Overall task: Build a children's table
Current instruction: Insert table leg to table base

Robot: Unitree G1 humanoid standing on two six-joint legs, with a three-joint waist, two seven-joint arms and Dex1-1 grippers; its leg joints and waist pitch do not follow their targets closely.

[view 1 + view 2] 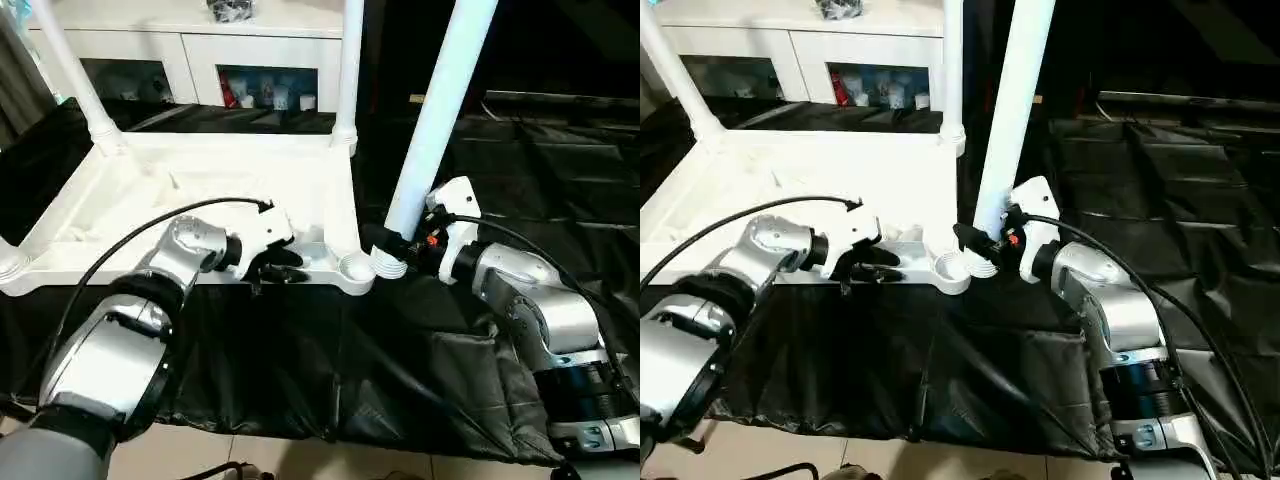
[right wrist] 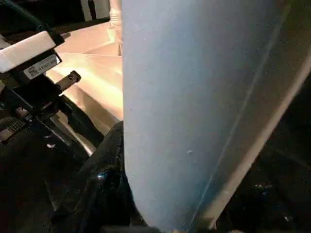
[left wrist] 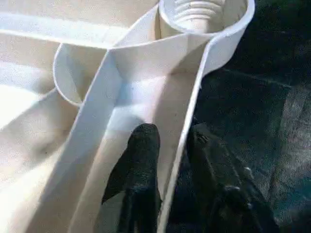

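A large white plastic tabletop [image 1: 200, 190] lies upside down on a work surface draped in black cloth [image 1: 300, 360], its ribbed underside facing up. Two white tapered legs are already seated upright in the far corner sockets: one at the far left [image 1: 75, 75] and one at the far right [image 1: 349, 70]. The near right corner socket [image 1: 355, 268] is empty, and its internal thread is seen in the left wrist view.

The left gripper [image 1: 272, 262] is placed at the tabletop's near rim, just beside that empty socket. In the left wrist view one black finger [image 3: 141, 160] sits inside the rim wall and the other outside, so the thin wall is straddled but not yet pinched between them.

A third leg [image 1: 435, 120] is held near its threaded lower end by the right gripper [image 1: 395, 245], clamped around the tube. The leg is tilted, its top leaning to the right, and its threaded end sits just beside the empty socket, not yet inside it.

The step in hand is judged to be fitting the third leg while the tabletop is steadied. Next, the leg needs to be brought upright, centred over the socket, lowered and turned in.

A white glass-door cabinet [image 1: 200, 45] stands behind.
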